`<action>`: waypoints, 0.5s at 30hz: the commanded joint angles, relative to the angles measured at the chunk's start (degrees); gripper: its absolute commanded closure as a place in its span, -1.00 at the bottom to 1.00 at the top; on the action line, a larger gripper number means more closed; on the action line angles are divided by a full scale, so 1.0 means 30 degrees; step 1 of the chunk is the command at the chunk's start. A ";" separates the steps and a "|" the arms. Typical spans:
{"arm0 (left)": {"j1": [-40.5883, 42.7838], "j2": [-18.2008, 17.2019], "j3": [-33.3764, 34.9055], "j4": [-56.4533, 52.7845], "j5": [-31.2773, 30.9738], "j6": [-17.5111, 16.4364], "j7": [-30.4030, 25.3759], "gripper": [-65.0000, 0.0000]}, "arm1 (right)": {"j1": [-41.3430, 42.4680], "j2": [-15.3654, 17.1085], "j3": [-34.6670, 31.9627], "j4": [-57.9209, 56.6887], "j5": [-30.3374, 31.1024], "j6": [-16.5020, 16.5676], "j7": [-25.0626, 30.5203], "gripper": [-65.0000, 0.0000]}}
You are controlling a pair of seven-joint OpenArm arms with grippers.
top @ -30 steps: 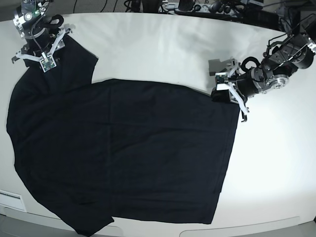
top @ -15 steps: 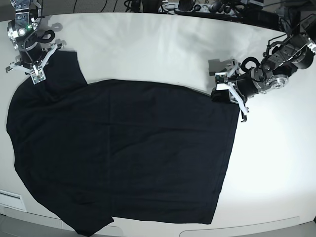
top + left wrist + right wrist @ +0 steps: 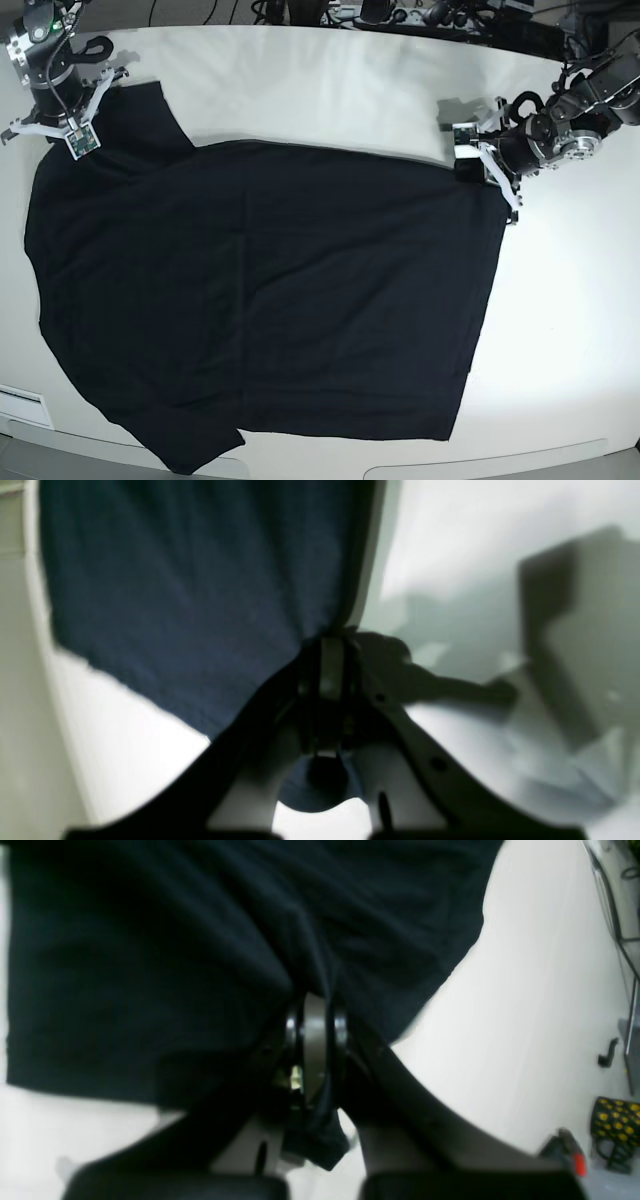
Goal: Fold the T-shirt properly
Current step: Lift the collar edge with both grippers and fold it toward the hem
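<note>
The black T-shirt (image 3: pixel 260 300) lies spread flat on the white table (image 3: pixel 320 90), covering most of it. My left gripper (image 3: pixel 468 165) is at the shirt's far right corner. In the left wrist view its fingers (image 3: pixel 330 650) are shut, pinching the edge of the T-shirt (image 3: pixel 190 605). My right gripper (image 3: pixel 72 138) is at the far left, over the sleeve. In the right wrist view that gripper (image 3: pixel 315 1015) is shut, with a fold of the T-shirt (image 3: pixel 150 965) gathered between its pads.
Cables and equipment (image 3: pixel 400 15) line the far edge of the table. The front edge (image 3: pixel 500 465) runs just below the shirt's hem. A black item with yellow dots (image 3: pixel 615 1125) stands off to the side in the right wrist view.
My right gripper went from open over the sleeve to shut on it. Both arms drew back toward the far side, and the shirt's right part shifted right and farther away.
</note>
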 commanded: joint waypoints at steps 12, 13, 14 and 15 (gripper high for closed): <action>0.2171 -0.3002 -0.0175 0.3759 -0.0117 0.0270 0.0663 1.00 | -0.5311 0.0277 0.2244 0.2419 -0.0044 -0.0488 -0.0168 1.00; 0.2484 -0.3140 -0.0175 0.4131 -0.0109 0.0262 0.0925 1.00 | -0.5719 0.0277 0.2331 0.2419 -0.0036 -0.0503 -0.0168 1.00; 0.2761 -0.3242 -0.0175 0.4503 -0.0117 0.0262 0.1246 1.00 | -0.6164 0.0277 0.2375 0.2419 -0.0044 -0.0546 -0.0175 1.00; 0.3060 -0.3366 -0.0175 0.4881 -0.0109 0.0262 0.1552 1.00 | -0.6564 0.0277 0.2375 0.2419 -0.0044 -0.0678 -0.0175 1.00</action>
